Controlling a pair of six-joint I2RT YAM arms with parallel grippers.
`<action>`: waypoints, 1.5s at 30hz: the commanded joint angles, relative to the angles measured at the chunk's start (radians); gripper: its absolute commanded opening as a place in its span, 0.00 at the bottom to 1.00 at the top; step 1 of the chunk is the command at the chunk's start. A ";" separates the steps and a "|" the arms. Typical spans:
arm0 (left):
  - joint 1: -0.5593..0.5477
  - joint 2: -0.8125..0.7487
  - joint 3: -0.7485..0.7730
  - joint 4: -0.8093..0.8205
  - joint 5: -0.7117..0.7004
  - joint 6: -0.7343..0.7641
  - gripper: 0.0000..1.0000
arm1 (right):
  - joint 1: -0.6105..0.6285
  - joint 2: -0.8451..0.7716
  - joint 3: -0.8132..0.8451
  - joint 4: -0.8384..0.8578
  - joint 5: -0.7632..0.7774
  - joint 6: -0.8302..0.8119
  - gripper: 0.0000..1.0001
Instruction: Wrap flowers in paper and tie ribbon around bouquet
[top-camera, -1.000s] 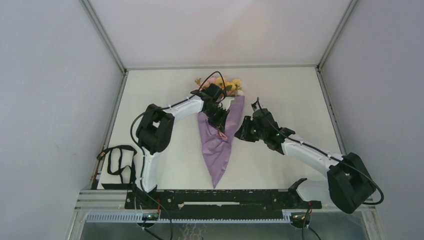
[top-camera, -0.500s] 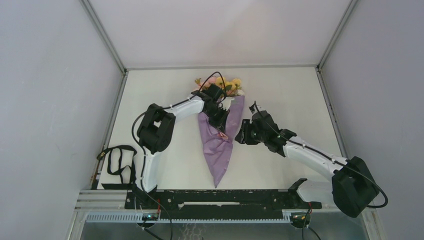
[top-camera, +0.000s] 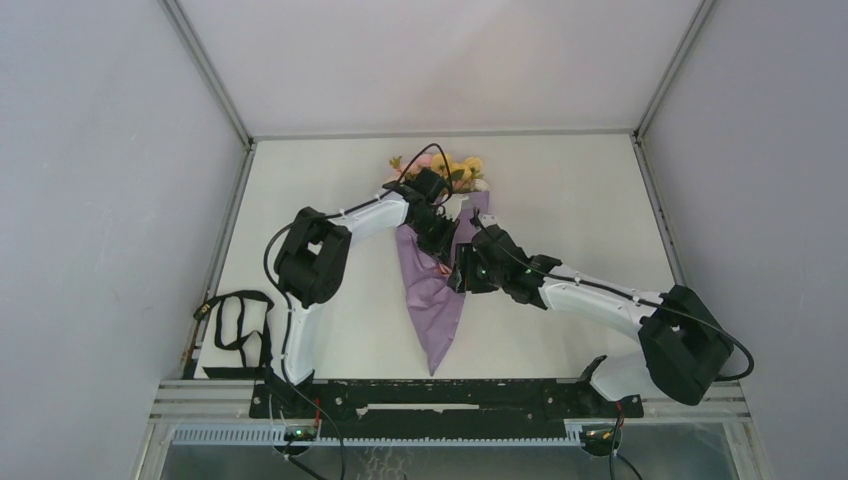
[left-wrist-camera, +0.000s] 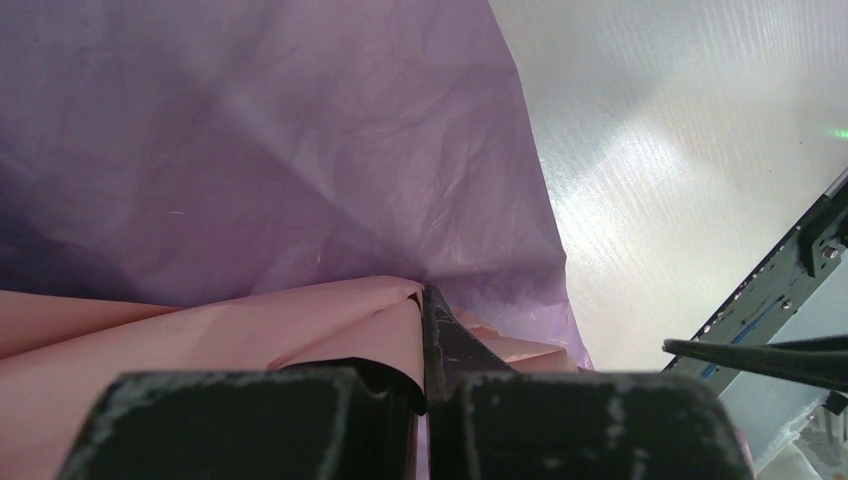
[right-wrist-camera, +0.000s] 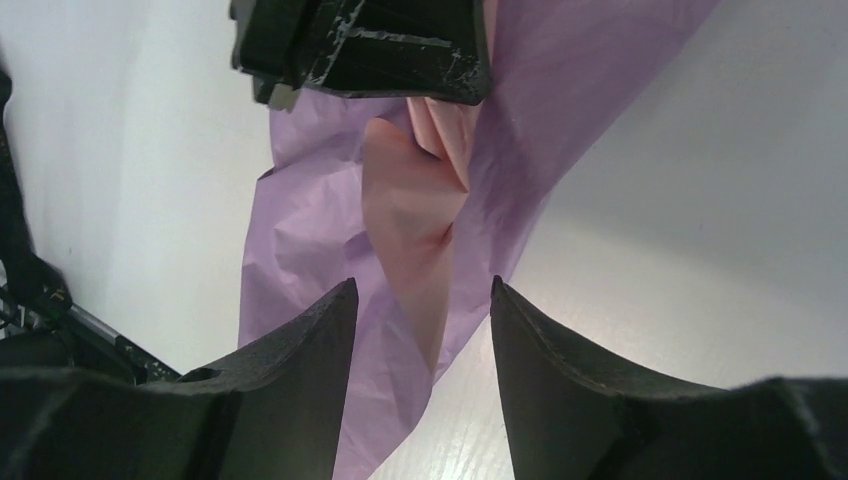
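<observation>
Lilac paper (left-wrist-camera: 280, 150) fills the upper left and centre of my frame, crinkled and shaded darker toward the left edge. Its pinkish side shows as a folded flap across the lower left. My left gripper (left-wrist-camera: 425, 395) sits along the bottom edge, jaws pressed together, with a pink fold nipped in the seam between them. White table (left-wrist-camera: 690, 140) at upper right, with glare. Black rail (left-wrist-camera: 790, 270) at the right edge. Thin dark strip (left-wrist-camera: 770, 355) below it; can't identify.
</observation>
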 joint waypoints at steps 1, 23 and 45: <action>-0.001 0.005 0.001 0.027 -0.023 0.007 0.04 | -0.004 0.019 0.033 0.046 0.010 0.027 0.61; 0.020 -0.138 0.243 -0.156 -0.040 0.162 0.58 | -0.110 0.108 -0.129 0.256 -0.191 0.110 0.02; -0.287 -0.327 -0.201 -0.029 -0.195 0.436 0.36 | -0.227 0.094 -0.333 0.568 -0.285 0.288 0.05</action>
